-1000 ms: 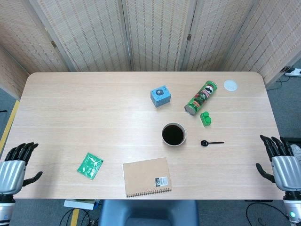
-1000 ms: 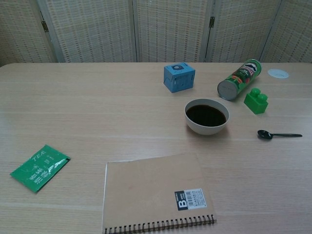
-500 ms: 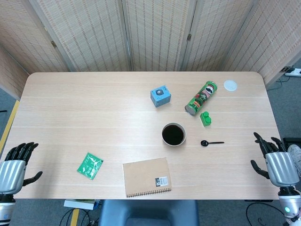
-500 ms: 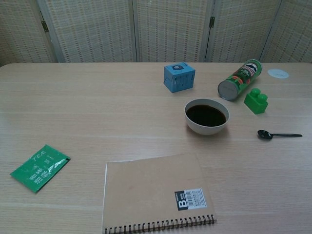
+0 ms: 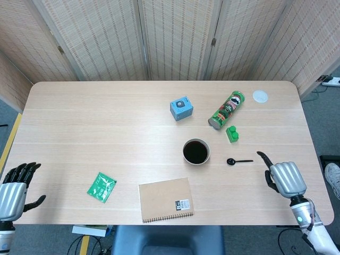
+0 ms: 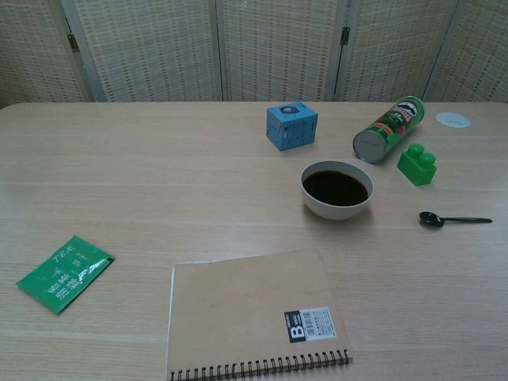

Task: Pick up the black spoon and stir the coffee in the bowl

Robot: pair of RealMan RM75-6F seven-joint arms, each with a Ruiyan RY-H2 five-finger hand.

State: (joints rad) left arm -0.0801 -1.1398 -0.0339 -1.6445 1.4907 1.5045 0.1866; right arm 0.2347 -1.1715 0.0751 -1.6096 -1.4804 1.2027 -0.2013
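The black spoon (image 5: 239, 161) (image 6: 454, 219) lies flat on the table, right of the white bowl (image 5: 184, 151) (image 6: 336, 211) that holds dark coffee. Its scoop end points toward the bowl. My right hand (image 5: 284, 178) hovers over the table's right front part, back up, a short way right of the spoon's handle and apart from it, holding nothing. My left hand (image 5: 13, 191) hangs off the front left corner of the table, fingers apart and empty. Neither hand shows in the chest view.
Behind the bowl are a blue box (image 5: 181, 108), a lying Pringles can (image 5: 227, 110), a green block (image 5: 232, 134) and a white lid (image 5: 260, 96). A brown notebook (image 5: 166, 199) and a green tea packet (image 5: 102, 187) lie near the front edge.
My right hand has moved left and forward from beside the table's right edge to over the table, nearer the spoon. The left hand has barely moved. The spoon and bowl are unmoved.
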